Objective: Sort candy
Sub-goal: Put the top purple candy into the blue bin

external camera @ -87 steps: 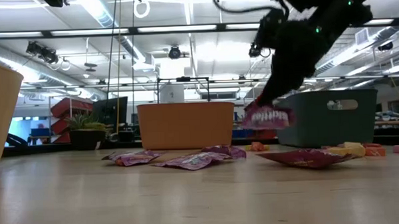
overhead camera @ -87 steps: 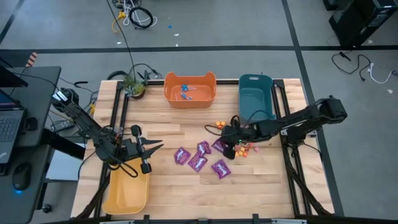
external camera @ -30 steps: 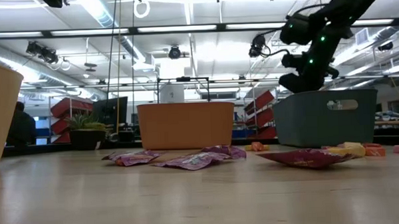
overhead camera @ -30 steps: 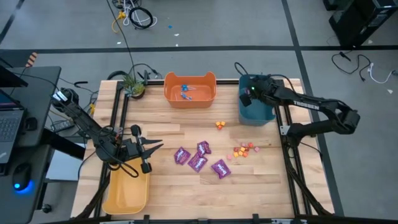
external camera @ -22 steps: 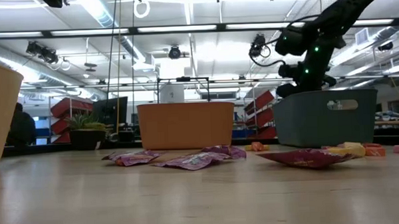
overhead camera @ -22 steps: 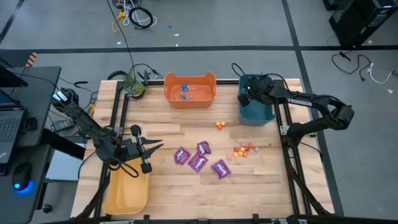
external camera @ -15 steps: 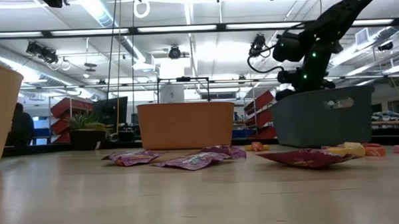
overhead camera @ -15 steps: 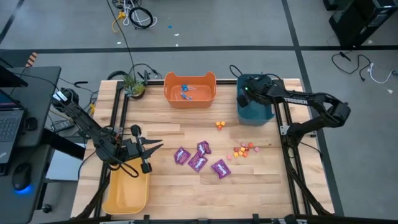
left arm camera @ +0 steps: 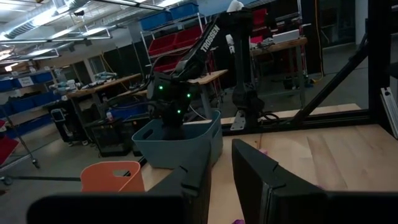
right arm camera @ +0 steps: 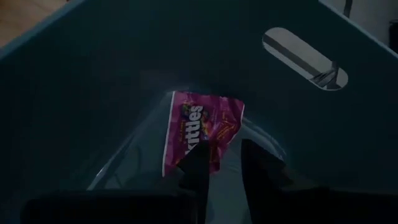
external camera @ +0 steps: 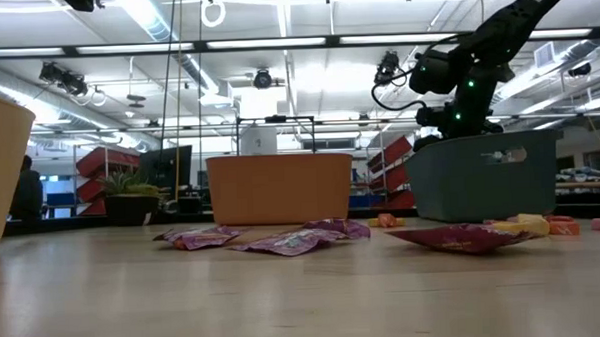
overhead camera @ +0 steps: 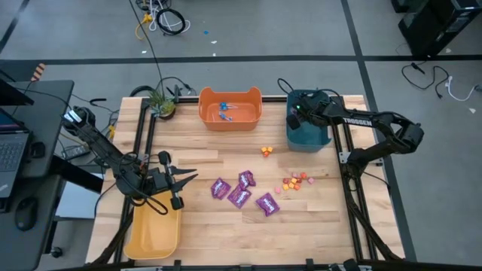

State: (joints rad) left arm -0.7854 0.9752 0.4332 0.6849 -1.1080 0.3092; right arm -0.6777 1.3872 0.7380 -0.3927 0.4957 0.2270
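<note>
An orange bin (overhead camera: 230,108) and a teal bin (overhead camera: 308,124) stood along the far edge of the wooden surface (overhead camera: 301,226). A yellow bin (overhead camera: 153,233) occupied its near left corner; a potted plant (overhead camera: 161,102) sat beside the orange bin.

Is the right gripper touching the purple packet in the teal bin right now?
Cannot tell. In the right wrist view the right gripper overlaps the purple packet's lower edge inside the teal bin, hiding any gap.

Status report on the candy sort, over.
Right pincer open inside teal bin, purple packet lying loose in it. Left pincer waits open near yellow bin. Four purple packets on table, nothing blocking.
</note>
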